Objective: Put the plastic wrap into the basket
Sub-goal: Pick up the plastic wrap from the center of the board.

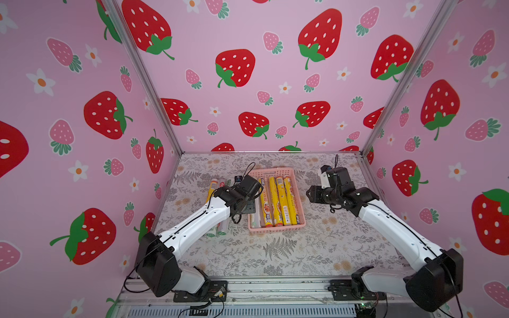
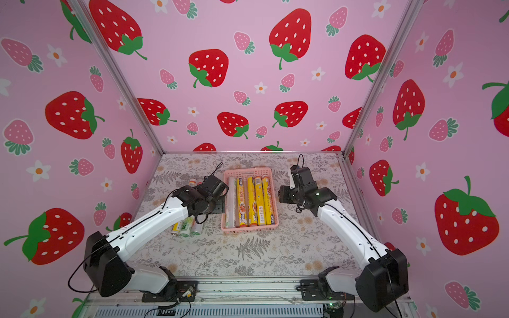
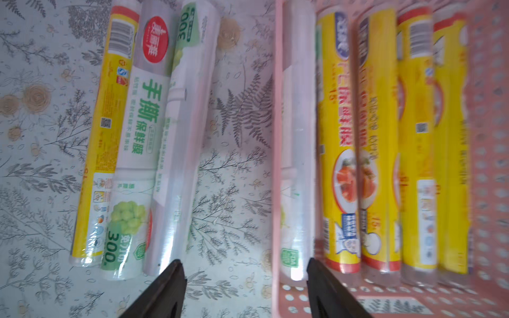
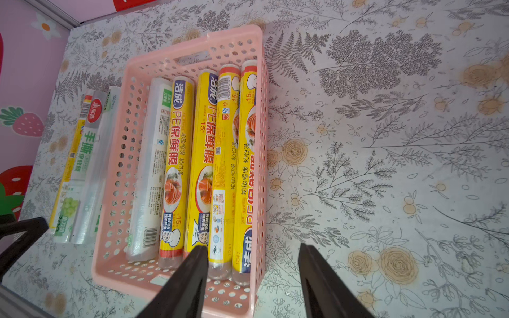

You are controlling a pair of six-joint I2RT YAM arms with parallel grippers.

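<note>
Already five rolls of plastic wrap [image 4: 176,165] lie side by side in the pink basket [image 4: 192,52], all running lengthwise along it. One white-silver roll [image 4: 150,170] is nearest the wall on my left. Beside it lie four yellow rolls [image 4: 224,165] touching one another, the last against the opposite wall. Three more rolls lie outside on the table [image 4: 385,165], just beside the basket on my left, packed together and roughly parallel to it. They are a loose yellow roll [image 3: 102,137] farthest out, a green-print roll [image 3: 140,124] with a red logo in the middle, and a paler white roll [image 3: 184,132] closest to the basket. My left claw [image 3: 243,267] hangs above the basket's long wall on that side, jaws spread apart with nothing between them. In its wrist view one fingertip [image 3: 173,272] shows by the end of the paler white roll and the other by the end of the white-silver roll. My right claw [image 4: 252,247] is parted too and empty, hanging above the basket's near corner on my right, with one fingertip over the ends of the yellow rolls and the other over bare table.
</note>
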